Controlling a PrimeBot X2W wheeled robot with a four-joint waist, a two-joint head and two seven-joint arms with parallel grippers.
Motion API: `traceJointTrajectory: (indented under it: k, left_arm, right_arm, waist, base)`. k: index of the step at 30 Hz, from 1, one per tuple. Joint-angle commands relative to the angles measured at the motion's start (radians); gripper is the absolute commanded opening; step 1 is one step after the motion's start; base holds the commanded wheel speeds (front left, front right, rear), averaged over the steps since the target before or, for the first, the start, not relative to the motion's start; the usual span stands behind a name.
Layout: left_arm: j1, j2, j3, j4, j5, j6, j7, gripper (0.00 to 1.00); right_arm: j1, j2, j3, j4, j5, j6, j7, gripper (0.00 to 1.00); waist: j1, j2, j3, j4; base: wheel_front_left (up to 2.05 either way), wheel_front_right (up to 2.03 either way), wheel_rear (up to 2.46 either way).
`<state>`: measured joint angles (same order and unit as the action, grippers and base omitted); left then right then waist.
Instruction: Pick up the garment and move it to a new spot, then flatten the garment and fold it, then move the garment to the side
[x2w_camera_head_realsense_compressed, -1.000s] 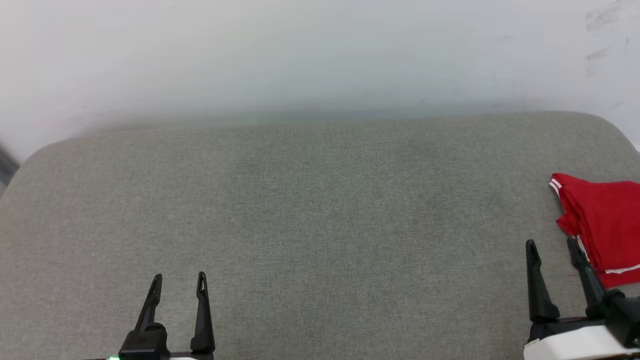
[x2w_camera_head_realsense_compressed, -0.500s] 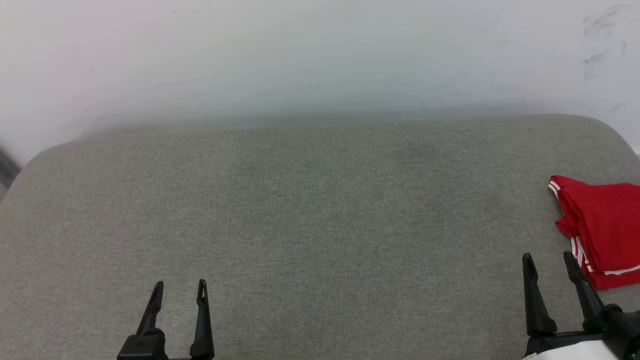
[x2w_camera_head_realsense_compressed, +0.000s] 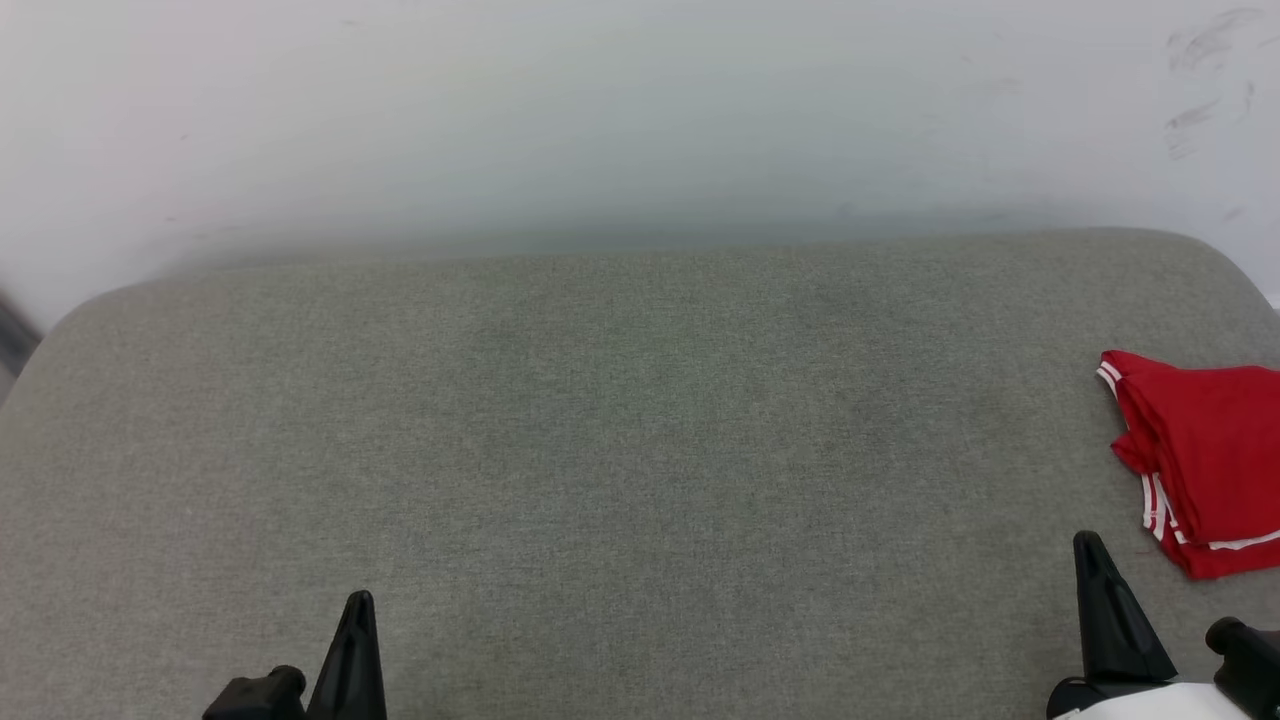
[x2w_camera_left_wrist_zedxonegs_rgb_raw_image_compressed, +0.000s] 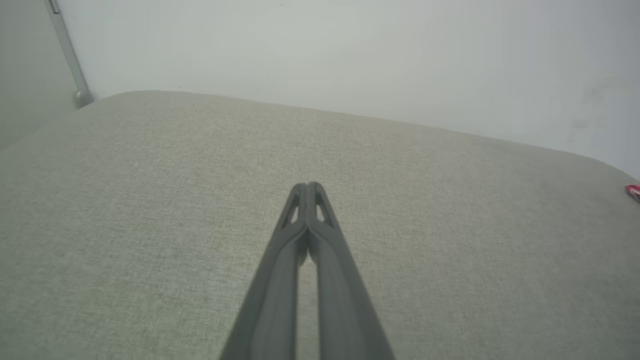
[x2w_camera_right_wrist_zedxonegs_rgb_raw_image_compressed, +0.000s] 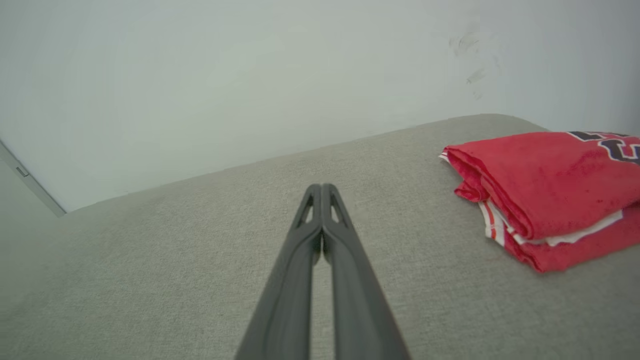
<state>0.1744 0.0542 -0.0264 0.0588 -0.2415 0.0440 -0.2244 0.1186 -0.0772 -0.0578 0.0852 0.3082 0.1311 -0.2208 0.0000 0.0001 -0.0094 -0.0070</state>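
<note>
Red cloth, folded into a thick pad, meets us first: the garment (x2w_camera_head_realsense_compressed: 1200, 450) lies at the right edge of the head view, just below mid-height, cut off by the frame. White-striped trim (x2w_camera_head_realsense_compressed: 1153, 505) runs along its lower left side. In the right wrist view we find it at the right, mid-height, with a white layer showing between the red folds and part of a black, white-edged print (x2w_camera_right_wrist_zedxonegs_rgb_raw_image_compressed: 607, 142) at the far right.

It rests on a grey-green cushion (x2w_camera_head_realsense_compressed: 640, 420). We see the right gripper (x2w_camera_head_realsense_compressed: 1090, 548) at the lower right, near the garment's lower left corner but apart from it, fingers pressed tip to tip and gripping nothing. The left gripper (x2w_camera_head_realsense_compressed: 358, 603), at the lower left and well apart from the garment, is likewise pinched together and empty. Behind the cushion, a pale wall (x2w_camera_head_realsense_compressed: 640, 110) takes the top of the frame, with scuffs (x2w_camera_head_realsense_compressed: 1205, 40) at the upper right.
</note>
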Motion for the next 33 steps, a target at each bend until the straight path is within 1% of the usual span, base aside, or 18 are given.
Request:
traceJointTrajectory:
  k: [1,16,33]
  left_arm:
    - [-0.030,0.008,0.003,-0.008,-0.044,-0.007,0.005,0.00]
    - [-0.086,0.020,0.013,0.038,-0.331,-0.043,0.058,0.00]
    - [-0.135,0.027,0.027,0.071,-0.598,-0.076,0.113,0.00]
  right_arm:
    - [-0.027,-0.003,-0.001,-0.009,0.043,0.000,0.007,0.00]
    - [-0.070,-0.005,-0.003,0.025,0.309,0.000,0.066,0.00]
    - [-0.110,-0.004,-0.007,0.056,0.558,0.000,0.125,0.00]
  waist:
    - [0.0000,-0.0001,0.000,0.000]
    - [0.0000,-0.0001,0.002,0.001]
    - [0.0000,-0.0001,0.004,0.002]
  base:
    - [0.00,0.00,0.00]
    - [0.00,0.00,0.00]
    - [0.00,0.00,0.00]
